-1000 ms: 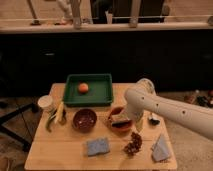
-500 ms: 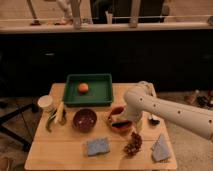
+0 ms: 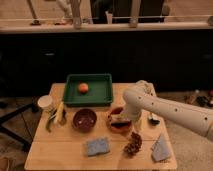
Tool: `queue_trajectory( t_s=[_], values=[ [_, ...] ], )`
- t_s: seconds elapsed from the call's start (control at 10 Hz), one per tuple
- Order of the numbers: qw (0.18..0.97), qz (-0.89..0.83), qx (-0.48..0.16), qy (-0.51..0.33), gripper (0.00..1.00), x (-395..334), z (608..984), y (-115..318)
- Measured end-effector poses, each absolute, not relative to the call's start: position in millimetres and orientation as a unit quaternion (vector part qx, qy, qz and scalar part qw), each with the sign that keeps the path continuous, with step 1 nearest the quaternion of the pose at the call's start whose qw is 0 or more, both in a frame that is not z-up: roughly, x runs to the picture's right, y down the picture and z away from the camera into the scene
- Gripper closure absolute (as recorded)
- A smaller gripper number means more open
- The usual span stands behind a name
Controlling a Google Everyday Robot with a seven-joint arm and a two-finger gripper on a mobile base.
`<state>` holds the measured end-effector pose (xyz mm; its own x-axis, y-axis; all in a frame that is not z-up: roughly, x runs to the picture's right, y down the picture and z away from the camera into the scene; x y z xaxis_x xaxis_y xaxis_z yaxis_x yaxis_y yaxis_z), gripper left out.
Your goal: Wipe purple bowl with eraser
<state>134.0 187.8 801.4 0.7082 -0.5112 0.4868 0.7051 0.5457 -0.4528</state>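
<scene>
Gripper (image 3: pixel 121 120) sits low over orange bowl (image 3: pixel 112 114), grip state can't be told; risk: it wipes that one, not purple bowl (image 3: pixel 84 120) just beside.

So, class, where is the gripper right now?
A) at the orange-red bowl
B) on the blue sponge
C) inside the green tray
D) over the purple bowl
A: the gripper hangs at the orange-red bowl, while the purple bowl sits apart beside it, untouched.
</scene>
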Motion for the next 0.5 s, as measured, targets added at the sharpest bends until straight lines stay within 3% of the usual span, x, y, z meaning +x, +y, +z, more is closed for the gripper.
queue_trajectory(
  t_s=[0.5],
  values=[
    [0.881,-0.307,-0.336,-0.131,0.2,131,799,165]
  ],
)
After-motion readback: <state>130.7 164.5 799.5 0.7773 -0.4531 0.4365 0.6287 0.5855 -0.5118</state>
